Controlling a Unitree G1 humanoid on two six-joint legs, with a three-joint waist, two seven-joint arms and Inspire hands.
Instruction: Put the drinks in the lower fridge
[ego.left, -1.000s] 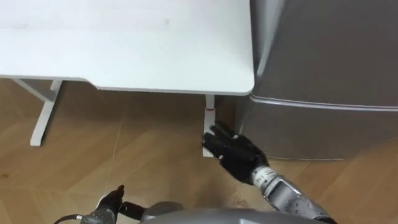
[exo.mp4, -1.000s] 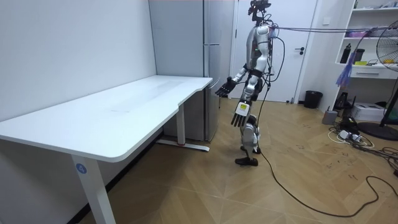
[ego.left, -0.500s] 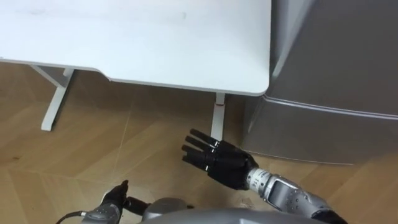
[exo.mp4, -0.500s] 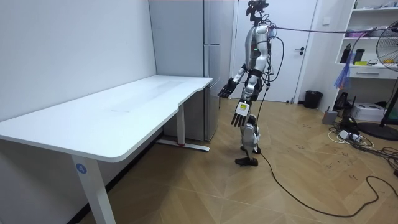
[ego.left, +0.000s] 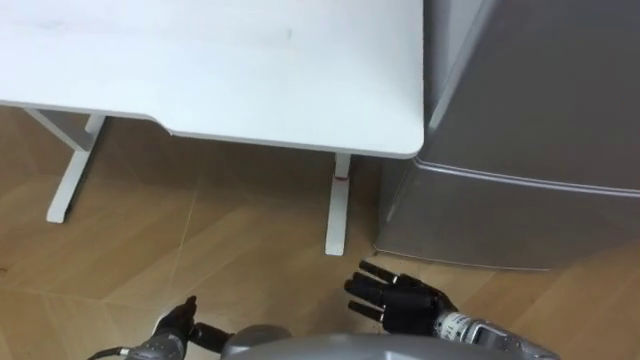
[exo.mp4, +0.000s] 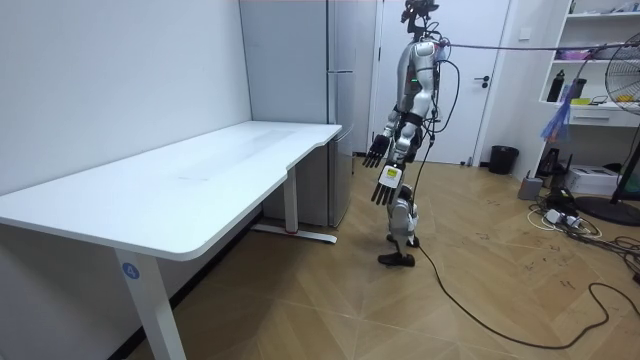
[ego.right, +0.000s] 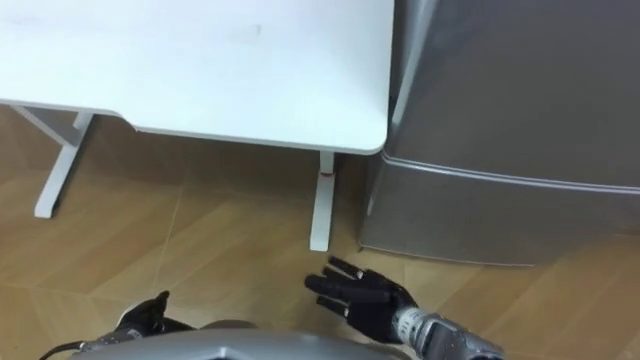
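Note:
A grey fridge (ego.left: 540, 110) stands shut to my right front, a seam dividing its upper door from the lower door (ego.left: 500, 225). I see no drinks on the white desk (ego.left: 220, 70) or in either hand. My right hand (ego.left: 400, 300) is held low in front of the lower door, empty, with its fingers straight and spread. It is apart from the fridge. My left hand (ego.left: 172, 328) hangs at my side, and in the room view the left hand (exo.mp4: 387, 187) has straight fingers and holds nothing. I stand upright at the desk's corner beside the fridge (exo.mp4: 320, 100).
The desk's white leg (ego.left: 337, 205) stands close to the fridge's left side. Wooden floor lies below me. In the room view, a door (exo.mp4: 470, 70), a small bin (exo.mp4: 503, 159), shelves (exo.mp4: 590, 60) and a fan (exo.mp4: 625, 80) stand on the right.
My right hand has dropped and drawn back towards my body, still open. The eye view has shifted slightly; desk and fridge have not moved.

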